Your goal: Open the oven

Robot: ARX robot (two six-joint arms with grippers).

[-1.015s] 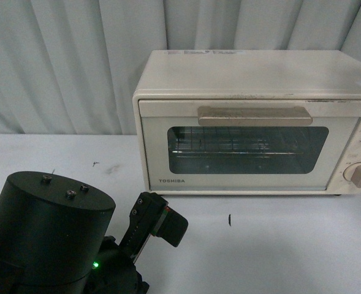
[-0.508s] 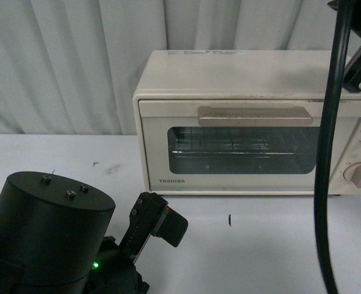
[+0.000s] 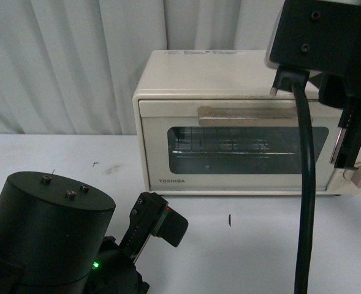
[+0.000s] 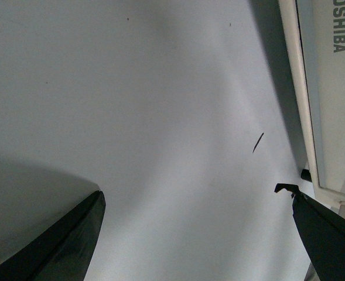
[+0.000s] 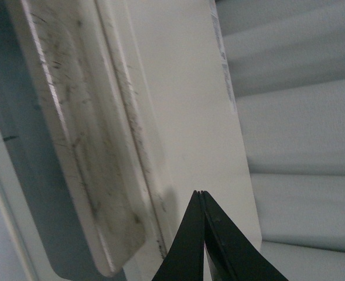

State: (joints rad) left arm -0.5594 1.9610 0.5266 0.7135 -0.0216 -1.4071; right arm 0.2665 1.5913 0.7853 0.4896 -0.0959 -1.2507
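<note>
Right pincer [image 5: 200,196], tips pressed together & empty, is hovering near the handle [image 5: 84,146], apparently not touching it. Oven [image 3: 229,79] is sitting at the bench [image 3: 260,245] rear w/ door [image 3: 247,150] shut. Left pincer [image 4: 193,193] is resting spread, low over the bench. Approach only, I'd say; hooking the handle & pulling down are remaining.

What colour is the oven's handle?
The handle is beige, darker than the cream oven. The front view shows it best.
</note>
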